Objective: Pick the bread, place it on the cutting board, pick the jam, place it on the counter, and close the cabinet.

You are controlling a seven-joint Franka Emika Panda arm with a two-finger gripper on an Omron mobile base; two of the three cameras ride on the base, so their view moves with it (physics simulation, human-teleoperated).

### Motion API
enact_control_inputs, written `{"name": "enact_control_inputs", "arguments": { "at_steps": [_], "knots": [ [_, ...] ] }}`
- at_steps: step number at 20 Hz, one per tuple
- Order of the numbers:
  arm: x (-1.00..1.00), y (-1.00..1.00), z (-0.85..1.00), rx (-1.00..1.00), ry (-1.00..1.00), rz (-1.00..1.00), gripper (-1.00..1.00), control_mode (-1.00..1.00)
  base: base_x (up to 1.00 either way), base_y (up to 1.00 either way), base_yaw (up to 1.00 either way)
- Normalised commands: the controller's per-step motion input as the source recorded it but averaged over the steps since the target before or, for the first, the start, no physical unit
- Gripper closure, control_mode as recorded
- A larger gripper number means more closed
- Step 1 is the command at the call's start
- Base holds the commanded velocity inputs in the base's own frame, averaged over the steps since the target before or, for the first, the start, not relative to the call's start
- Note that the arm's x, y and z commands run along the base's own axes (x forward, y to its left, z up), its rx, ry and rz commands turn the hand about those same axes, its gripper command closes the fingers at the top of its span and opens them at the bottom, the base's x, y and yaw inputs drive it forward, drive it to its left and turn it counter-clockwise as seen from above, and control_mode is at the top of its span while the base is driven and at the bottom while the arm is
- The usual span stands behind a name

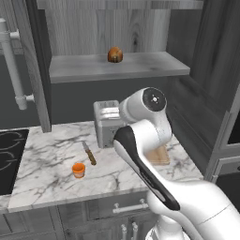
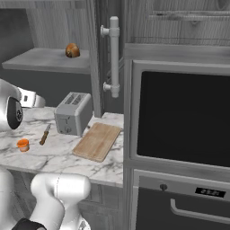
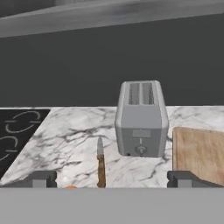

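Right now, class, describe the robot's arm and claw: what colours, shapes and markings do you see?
The arm has glossy white rounded shells, a black band along one link, and a dark round joint cap. The claw shows two small dark grey blocky fingertips.

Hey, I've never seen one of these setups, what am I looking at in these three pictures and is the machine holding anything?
It is a computer-rendered kitchen with a white robot arm on a base that can drive. Two pictures come from cameras on that base, behind the arm to its left and right. The third comes from a camera on the hand, looking along the gripper, whose two dark tips stand wide apart with nothing between them, so nothing is held.

On the marble counter sit a toaster, a knife, a small orange jam jar and a wooden cutting board with nothing on it. A round brown bread roll sits on the grey shelf of the open wall cabinet above.
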Motion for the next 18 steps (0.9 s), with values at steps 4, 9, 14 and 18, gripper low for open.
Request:
{"name": "enact_control_inputs", "arguments": {
  "at_steps": [4,9,14,18],
  "knots": [
    [-0.3,-0.06,0.54,0.0,0.0,0.0,-1.0,-1.0,0.0,0.0,0.0],
    [-0.33,-0.14,0.52,0.0,0.0,0.0,-1.0,-1.0,0.0,0.0,0.0],
    [-0.19,-0.21,0.48,0.0,0.0,0.0,-1.0,-1.0,0.0,0.0,0.0],
    [-0.11,-0.27,0.4,0.0,0.0,0.0,-1.0,-1.0,0.0,0.0,0.0]
  ]
}}
